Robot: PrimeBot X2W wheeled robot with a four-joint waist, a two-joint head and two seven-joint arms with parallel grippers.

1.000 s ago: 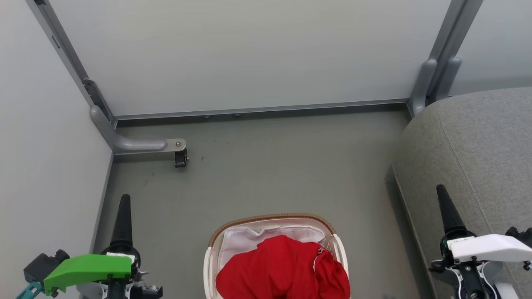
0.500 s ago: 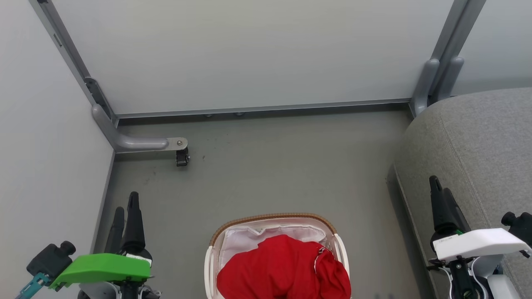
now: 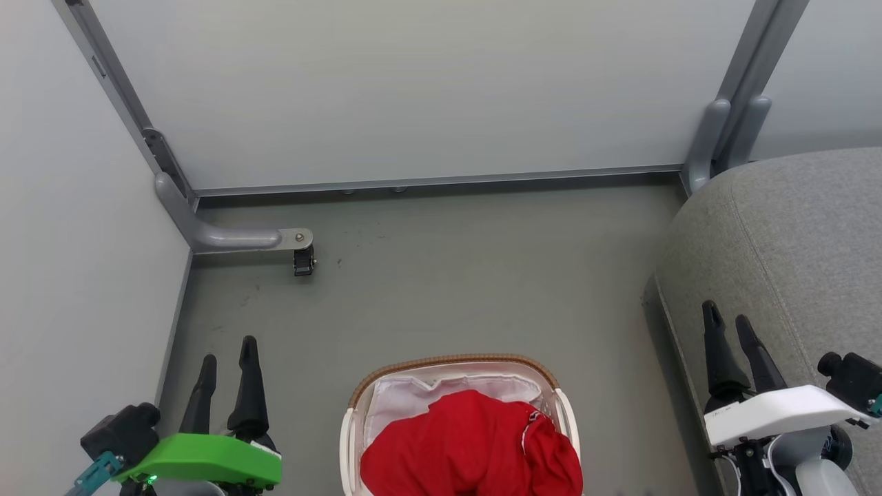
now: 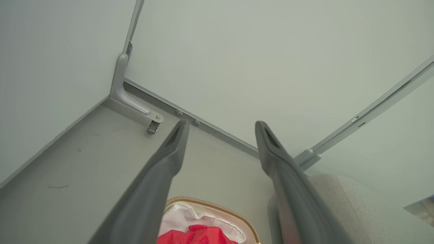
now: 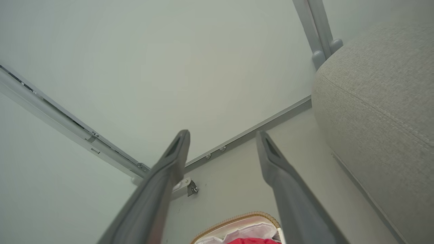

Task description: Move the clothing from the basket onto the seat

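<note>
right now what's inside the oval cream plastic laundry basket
Bright red soft fabric clothing heaped on a white cloth liner. Anything beneath the red heap is covered; the near end of the basket is out of frame.

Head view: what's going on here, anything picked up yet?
Nothing picked up yet. The left gripper and right gripper are both open and empty, flanking the basket on the floor without touching it. The red clothing lies heaped in the basket. The grey seat on the robot's right has no clothing on the part in view.
</note>
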